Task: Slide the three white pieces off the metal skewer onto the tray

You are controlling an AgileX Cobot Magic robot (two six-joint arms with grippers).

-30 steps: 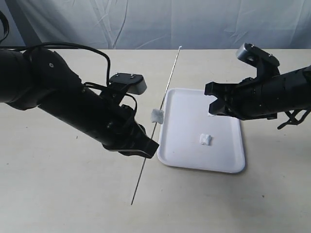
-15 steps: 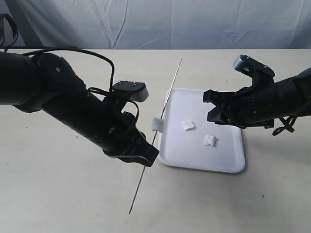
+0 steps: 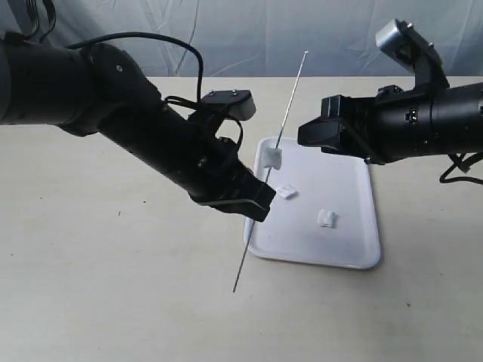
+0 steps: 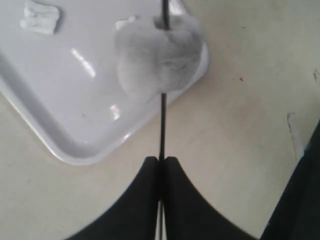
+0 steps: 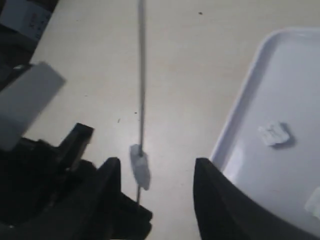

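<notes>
My left gripper [image 3: 256,202] is shut on the metal skewer [image 3: 290,98], holding it slanted above the table. One white piece [image 3: 272,157] is still threaded on the skewer, hanging over the left rim of the tray [image 3: 317,261]. Two white pieces lie loose on the tray, one [image 3: 286,191] near the left gripper and one [image 3: 326,219] further right. In the left wrist view the gripper [image 4: 161,160] pinches the skewer [image 4: 162,120] below the piece [image 4: 160,55]. My right gripper [image 5: 156,165] is open, its fingers apart to the right of the threaded piece [image 5: 140,172] and not touching it.
The tray rests on a beige table [image 3: 113,302] in front of a grey-blue curtain [image 3: 226,30]. Black cables [image 3: 181,53] loop over the left arm. The skewer's lower tip [image 3: 235,290] hangs just above the table in front of the tray.
The right gripper let a second white piece drop onto the tray, opened partway and rose toward the skewer. The left arm lifted and carried the skewer right, over the tray's edge.
</notes>
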